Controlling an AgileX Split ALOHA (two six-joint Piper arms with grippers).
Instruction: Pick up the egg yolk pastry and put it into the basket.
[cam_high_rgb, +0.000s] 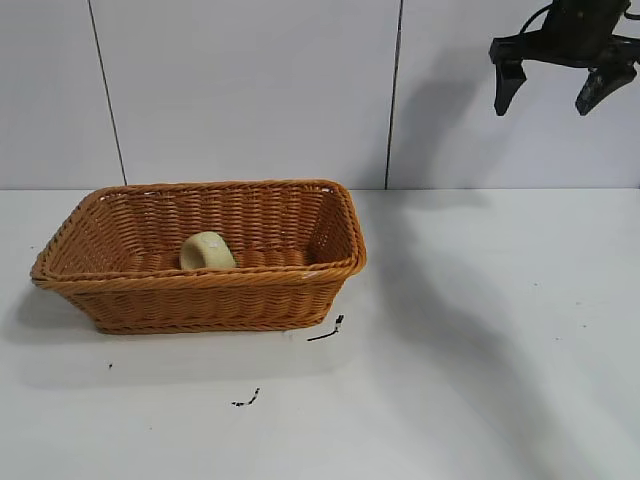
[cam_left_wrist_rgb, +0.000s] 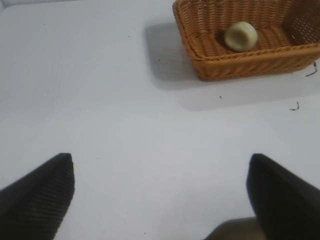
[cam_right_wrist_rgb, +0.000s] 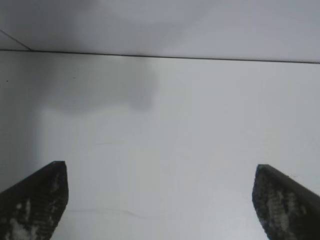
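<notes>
Egg yolk pastry (cam_high_rgb: 207, 251): lies inside basket (cam_high_rgb: 150, 287) on tabletop (cam_high_rgb: 480, 380). Right pincer (cam_high_rgb: 564, 75): raised, wide open, empty. Left pincer (cam_left_wrist_rgb: 160, 195): likewise empty, wide open. Risk: pastry rolling if basket is nudged.

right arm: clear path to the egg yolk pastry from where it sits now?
Probably yes. The right gripper hangs open high above the table, off to the basket's right side. The egg yolk pastry lies uncovered inside, so only the rim needs clearing from above.
</notes>
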